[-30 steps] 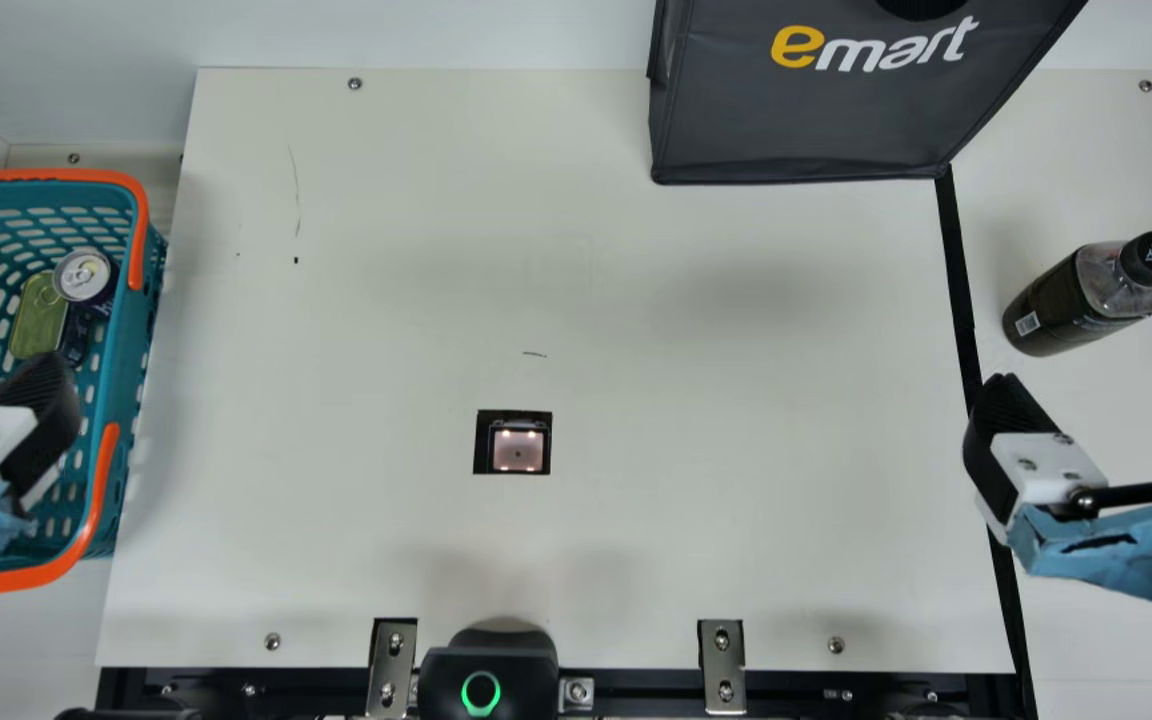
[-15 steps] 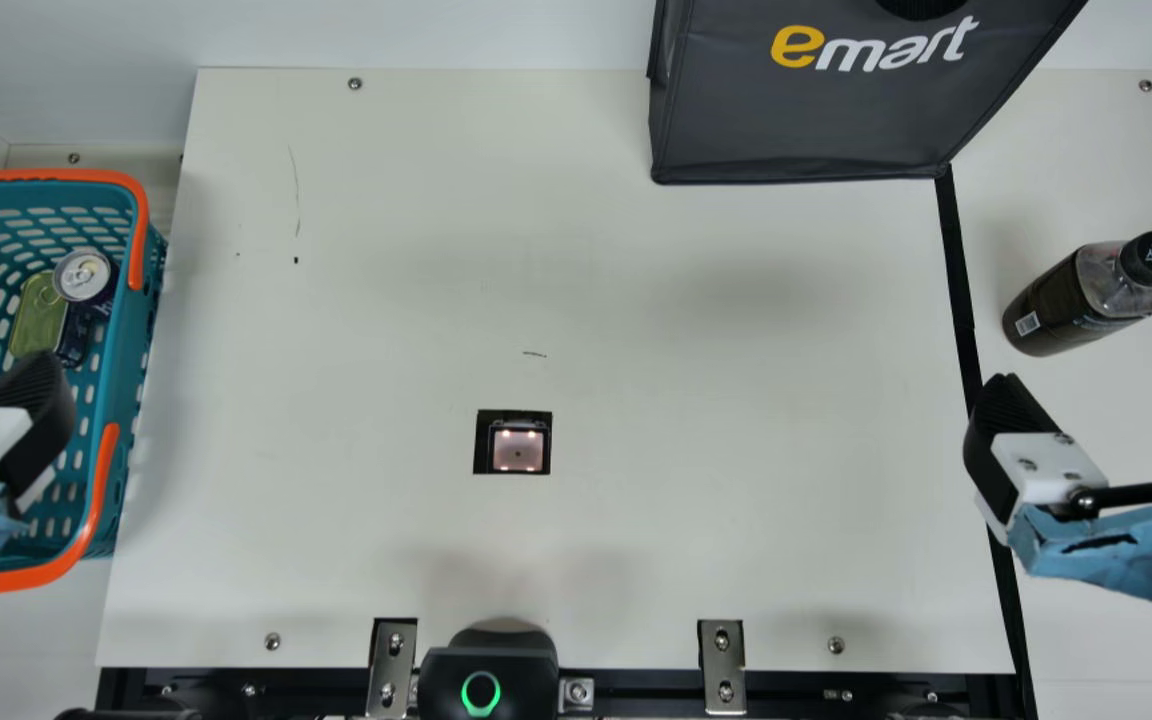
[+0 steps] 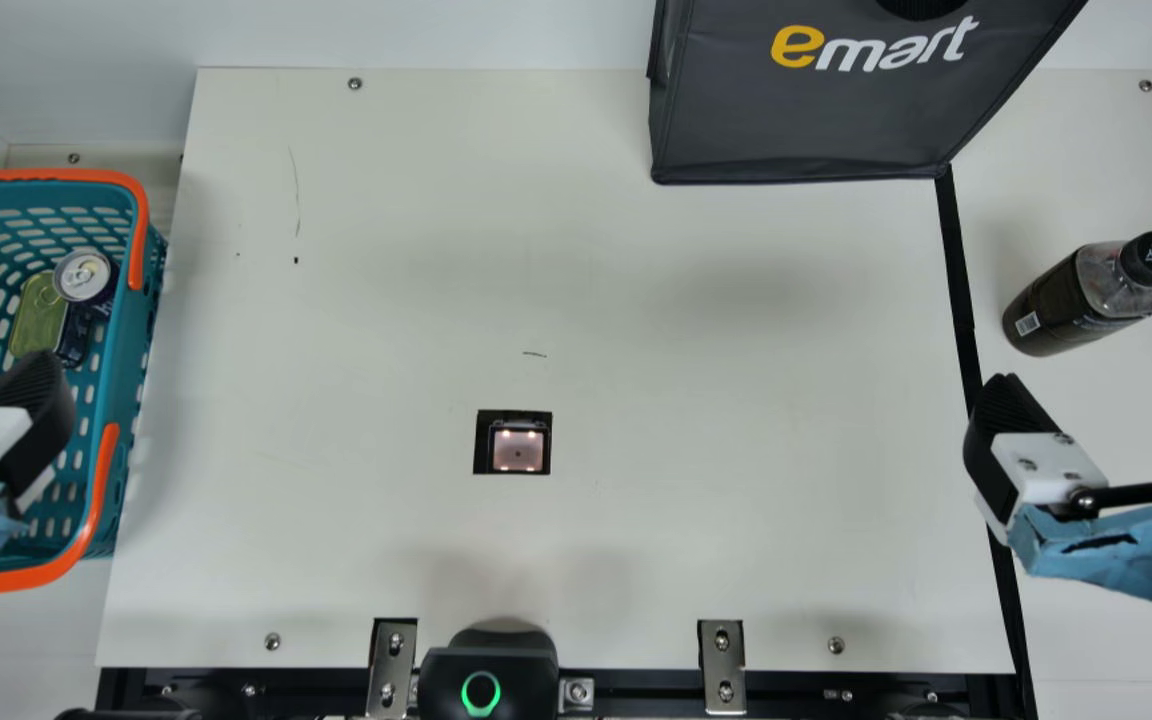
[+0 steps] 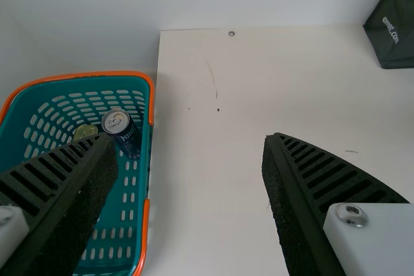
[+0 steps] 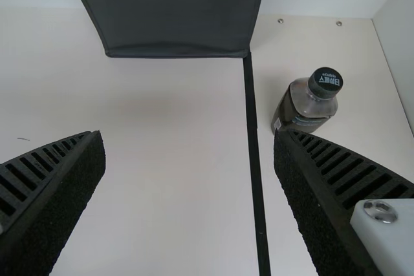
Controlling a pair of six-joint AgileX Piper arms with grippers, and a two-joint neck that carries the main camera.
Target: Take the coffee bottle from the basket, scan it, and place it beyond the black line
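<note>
The coffee bottle point(image 3: 1084, 296) stands upright on the table beyond the black line point(image 3: 962, 290), with nothing holding it. My right gripper point(image 3: 1104, 388) is open, nearer the table's front than the bottle. In the right wrist view, the gripper point(image 5: 189, 137) has nothing between its fingers and the bottle point(image 5: 305, 103) shows past one fingertip. My left gripper point(image 3: 24, 420) is over the basket point(image 3: 126, 350); in the left wrist view this gripper point(image 4: 191, 141) stands open and holds nothing. The scanner window point(image 3: 518, 450) lies uncovered in the board.
Inside the basket are a dark drink can point(image 3: 84, 276) and a flat yellow-green tin point(image 3: 39, 318). A dark grey bag point(image 3: 796, 120) stands at the back, beside the black line's far end. A black device with a green ring point(image 3: 488, 675) sits at the front edge.
Over the basket, my left gripper has shifted very slightly leftward since the earliest picture. The right arm and the bottle have kept still.
</note>
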